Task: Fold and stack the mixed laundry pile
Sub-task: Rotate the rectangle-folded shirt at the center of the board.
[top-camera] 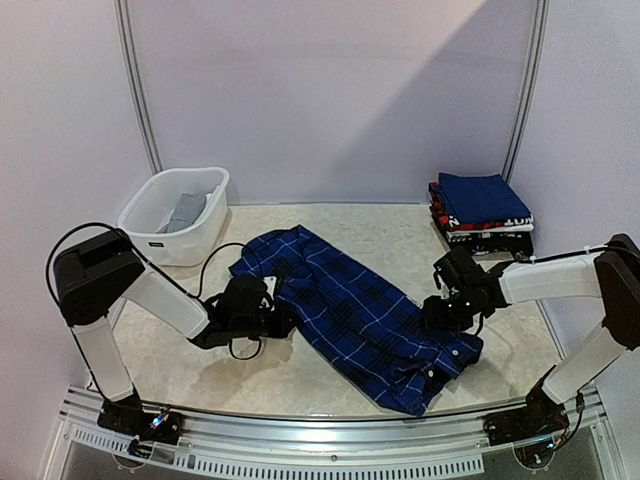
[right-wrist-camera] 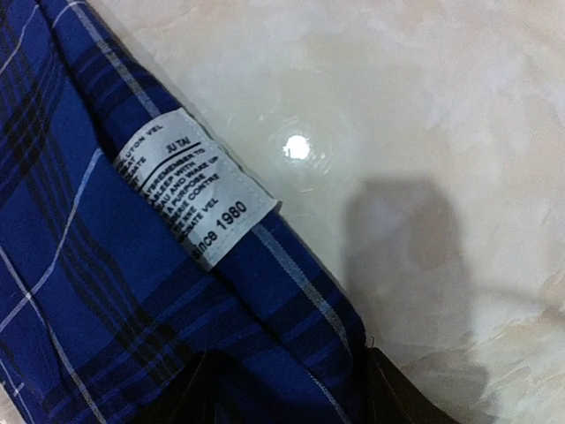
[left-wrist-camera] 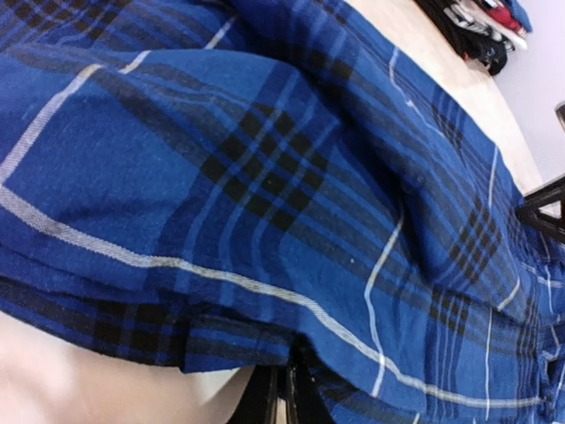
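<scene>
Between both jaws, plaid shirt [top-camera: 350, 315]

- left end effector [left-wrist-camera: 281, 399]: fingertips buried under plaid shirt [left-wrist-camera: 265, 177], only dark stubs at the wrist view's bottom edge
- right end effector [right-wrist-camera: 291, 402]: fingers cut off by the bottom edge, shirt hem between them; clamped or not, can't tell
- label [right-wrist-camera: 190, 190] on the shirt: small print mostly too fuzzy to read
- grey garment [top-camera: 185, 212]: partly behind basket [top-camera: 195, 242] wall
- folded stack [top-camera: 482, 215]: lower layers show edges only
</scene>
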Available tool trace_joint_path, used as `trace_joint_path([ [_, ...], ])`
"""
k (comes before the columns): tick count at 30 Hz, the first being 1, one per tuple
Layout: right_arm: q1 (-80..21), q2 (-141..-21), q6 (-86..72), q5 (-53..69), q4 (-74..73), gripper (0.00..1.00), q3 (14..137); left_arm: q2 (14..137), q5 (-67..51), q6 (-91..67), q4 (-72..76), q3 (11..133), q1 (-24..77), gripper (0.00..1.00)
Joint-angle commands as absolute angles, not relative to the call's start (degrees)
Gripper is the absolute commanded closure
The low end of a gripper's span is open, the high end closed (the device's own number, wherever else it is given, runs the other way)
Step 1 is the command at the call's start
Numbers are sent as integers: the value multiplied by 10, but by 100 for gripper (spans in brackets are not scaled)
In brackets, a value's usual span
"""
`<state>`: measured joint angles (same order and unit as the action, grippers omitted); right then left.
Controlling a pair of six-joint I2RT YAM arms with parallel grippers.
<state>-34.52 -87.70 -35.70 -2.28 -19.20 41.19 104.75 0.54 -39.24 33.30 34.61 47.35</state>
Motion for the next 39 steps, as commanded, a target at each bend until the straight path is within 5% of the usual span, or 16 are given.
trace_joint_path([
  [1, -367, -887, -377, 41, -206, 44, 378, 1088, -24, -356, 279, 390, 433, 98],
  [24, -565, -871, -479, 58, -181, 44, 408, 1239, -118, -190, -31, 716, 290, 100],
  [31, -583, -854, -471, 44, -214, 44, 427, 1230, -111, -182, -48, 721, 284, 99],
  [39, -583, -796, -454, -53, -311, 40, 451, 1157, -85, -186, -21, 650, 284, 84],
])
